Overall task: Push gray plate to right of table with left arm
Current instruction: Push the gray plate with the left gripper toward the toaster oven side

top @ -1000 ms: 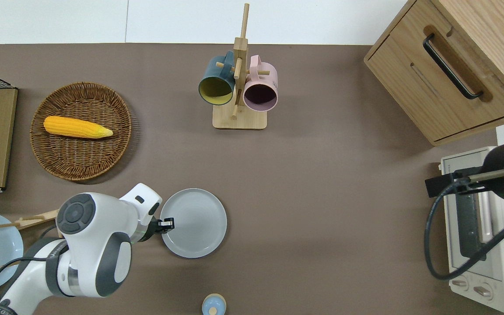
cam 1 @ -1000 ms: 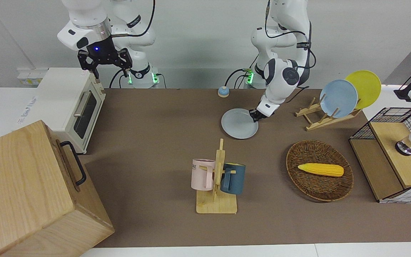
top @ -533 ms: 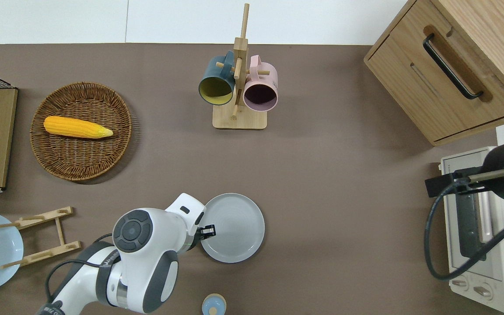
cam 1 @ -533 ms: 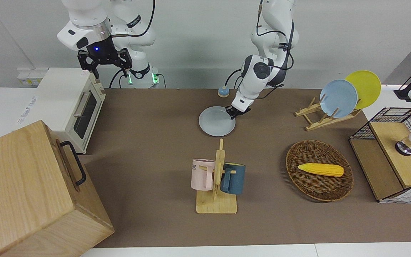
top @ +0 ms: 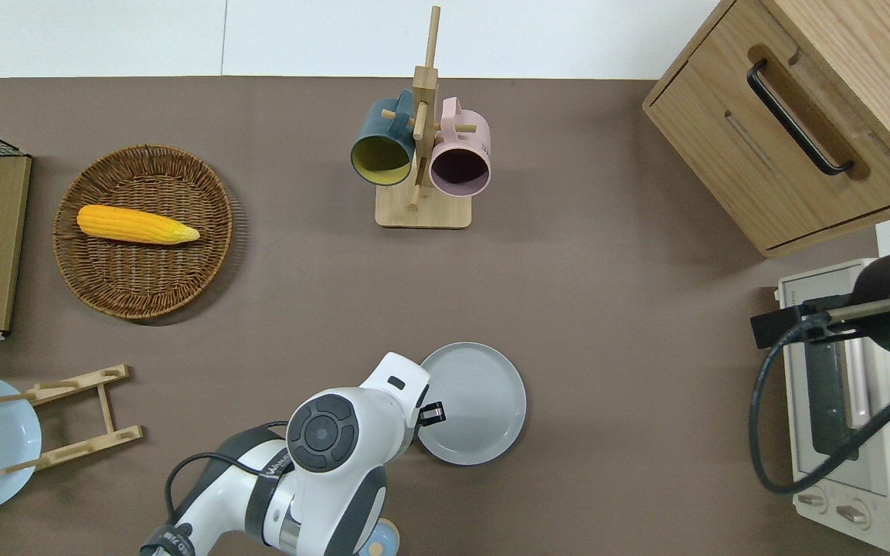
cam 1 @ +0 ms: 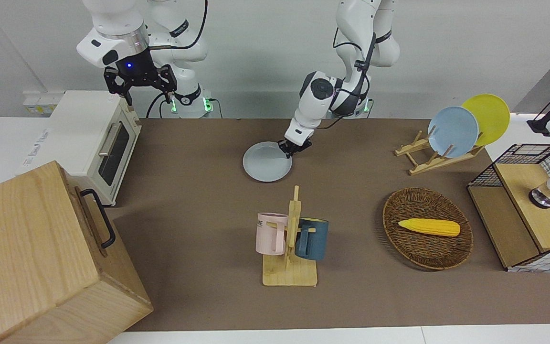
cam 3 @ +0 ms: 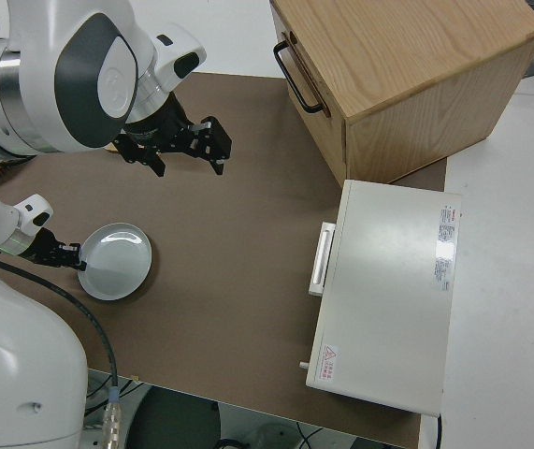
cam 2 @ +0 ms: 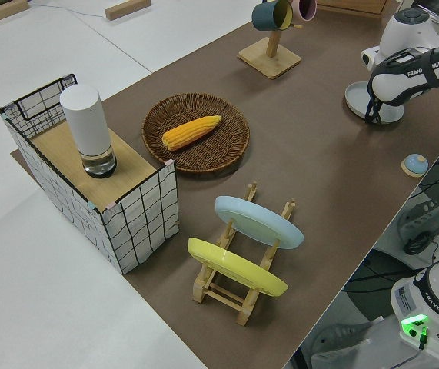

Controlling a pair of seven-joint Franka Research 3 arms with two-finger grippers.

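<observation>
The gray plate (cam 1: 266, 162) lies flat on the brown table (cam 1: 198, 157), nearer to the robots than the mug rack; it also shows in the overhead view (top: 480, 405) and the left side view (cam 2: 374, 102). My left gripper (cam 1: 290, 149) is low at the table and shut. Its tip (top: 431, 414) rests against the plate's rim on the side toward the left arm's end of the table. My right gripper (cam 1: 147, 95) is open and empty, and that arm is parked.
A mug rack (top: 422, 154) with two mugs stands mid-table. A wicker basket (cam 1: 428, 228) with corn, a plate rack (cam 1: 451, 131) with a blue and a yellow plate, and a wire crate (cam 1: 528, 205) are at the left arm's end. A toaster oven (cam 1: 98, 138) and a wooden box (cam 1: 41, 258) are at the right arm's end.
My left gripper has swept toward the right arm's end of the table, and the gray plate has slid along with it, staying against the gripper tip. The right arm has not moved.
</observation>
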